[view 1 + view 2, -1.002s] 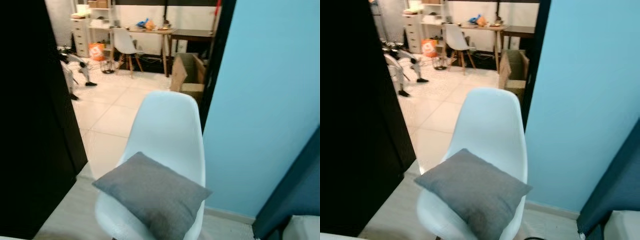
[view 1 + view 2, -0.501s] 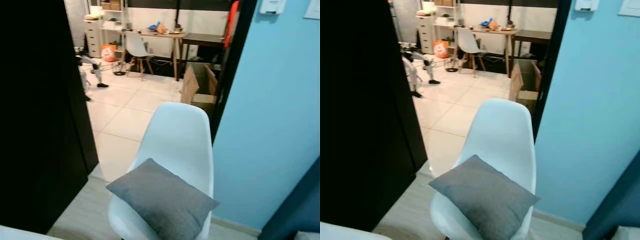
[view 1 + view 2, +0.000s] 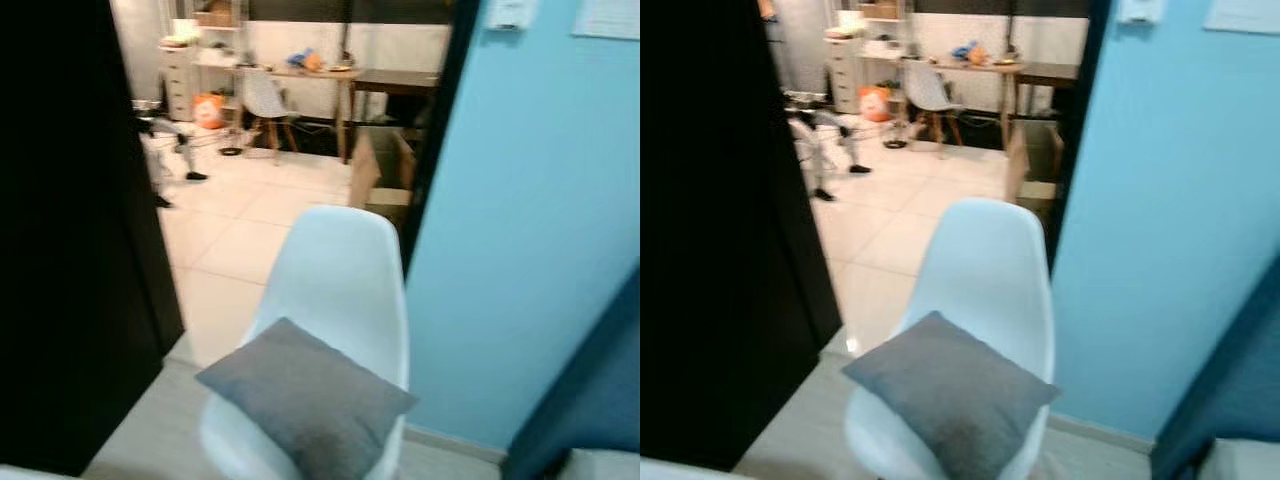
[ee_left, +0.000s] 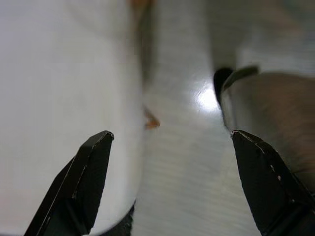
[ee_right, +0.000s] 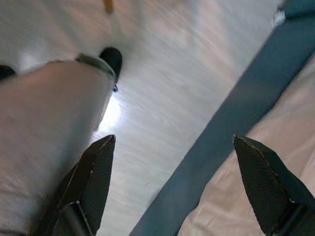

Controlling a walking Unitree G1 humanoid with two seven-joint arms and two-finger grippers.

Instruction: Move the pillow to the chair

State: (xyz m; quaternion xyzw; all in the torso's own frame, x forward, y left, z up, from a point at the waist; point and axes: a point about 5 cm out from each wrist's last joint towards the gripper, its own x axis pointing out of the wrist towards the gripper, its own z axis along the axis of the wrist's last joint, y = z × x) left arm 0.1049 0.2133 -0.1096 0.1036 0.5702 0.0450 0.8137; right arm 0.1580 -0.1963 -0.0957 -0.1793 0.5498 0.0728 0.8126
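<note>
One square grey fabric pillow (image 3: 305,398) lies on the seat of a white moulded plastic shell chair (image 3: 338,276), turned so that a corner points forward, its front edge overhanging the seat rim. The chair stands beside a light blue wall (image 3: 530,230), before a doorway onto a pale tiled floor (image 3: 240,215). In the far room a second white chair (image 3: 264,98) sits at a wooden table (image 3: 310,72), so there are two chairs and one pillow.

The wrist views add what the head views lack: the left tool (image 4: 172,184) hangs with fingers spread wide, holding nothing, over pale wood-look flooring (image 4: 177,162); the right tool (image 5: 174,184) is likewise wide and empty, above a dark blue strip (image 5: 231,128).
</note>
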